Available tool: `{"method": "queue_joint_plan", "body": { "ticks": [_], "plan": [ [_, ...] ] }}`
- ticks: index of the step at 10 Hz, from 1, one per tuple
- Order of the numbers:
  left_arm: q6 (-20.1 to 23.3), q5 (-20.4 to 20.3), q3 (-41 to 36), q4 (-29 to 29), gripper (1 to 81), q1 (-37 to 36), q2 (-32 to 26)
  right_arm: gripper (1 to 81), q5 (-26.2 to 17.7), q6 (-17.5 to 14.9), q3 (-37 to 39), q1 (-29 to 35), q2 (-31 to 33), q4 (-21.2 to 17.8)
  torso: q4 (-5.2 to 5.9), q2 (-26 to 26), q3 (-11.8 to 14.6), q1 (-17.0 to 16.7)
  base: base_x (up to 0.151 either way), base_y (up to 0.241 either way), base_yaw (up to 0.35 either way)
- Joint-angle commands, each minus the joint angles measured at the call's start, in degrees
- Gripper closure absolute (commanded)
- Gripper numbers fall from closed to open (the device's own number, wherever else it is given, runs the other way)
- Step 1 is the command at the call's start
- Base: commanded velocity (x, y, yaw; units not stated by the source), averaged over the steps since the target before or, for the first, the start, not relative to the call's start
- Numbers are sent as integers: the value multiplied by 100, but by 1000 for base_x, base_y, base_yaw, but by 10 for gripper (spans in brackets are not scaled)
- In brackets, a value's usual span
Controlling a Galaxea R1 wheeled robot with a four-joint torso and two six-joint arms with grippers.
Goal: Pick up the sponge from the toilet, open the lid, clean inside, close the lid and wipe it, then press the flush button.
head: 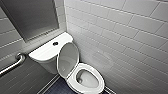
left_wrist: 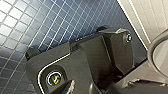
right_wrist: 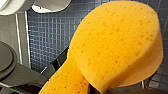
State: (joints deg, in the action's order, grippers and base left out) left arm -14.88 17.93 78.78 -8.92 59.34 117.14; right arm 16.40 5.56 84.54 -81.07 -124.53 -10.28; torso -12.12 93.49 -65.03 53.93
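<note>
While the lid stands raised, the right pincer clamps the sponge; the left pincer cannot be judged.

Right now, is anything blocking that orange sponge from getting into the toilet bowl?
Nothing visible does. The lid is raised, leaning back toward the tank, and the toilet bowl below it lies open. The sponge is held up over the blue tiled floor.
</note>
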Motion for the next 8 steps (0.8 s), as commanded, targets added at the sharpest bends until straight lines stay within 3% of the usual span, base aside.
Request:
{"method": "queue_joint_plan", "body": {
  "ticks": [1, 4, 7, 8],
  "plan": [
    [47, 386, -195, 154, 10, -69, -191, 811, -242, -55, -798, 532, 863, 158, 0, 0, 0, 0, 0, 0, 0],
    [117, 61, -257, -4, 10, 696, -129, 811, -348, -55, -1600, 1509, 1630, 70, 0, 0, 0, 2, 0, 0, 0],
    [126, -1239, -214, -636, 10, 1576, -50, 811, -769, -11, -1855, 2493, 1850, -167, 0, 0, 0, 0, 0, 0, 0],
    [126, -1248, -152, -690, 10, 1690, 64, 811, -893, -11, -1855, 2730, 1832, -264, 0, 0, 0, 0, 0, 0, 0]
  ]
}}
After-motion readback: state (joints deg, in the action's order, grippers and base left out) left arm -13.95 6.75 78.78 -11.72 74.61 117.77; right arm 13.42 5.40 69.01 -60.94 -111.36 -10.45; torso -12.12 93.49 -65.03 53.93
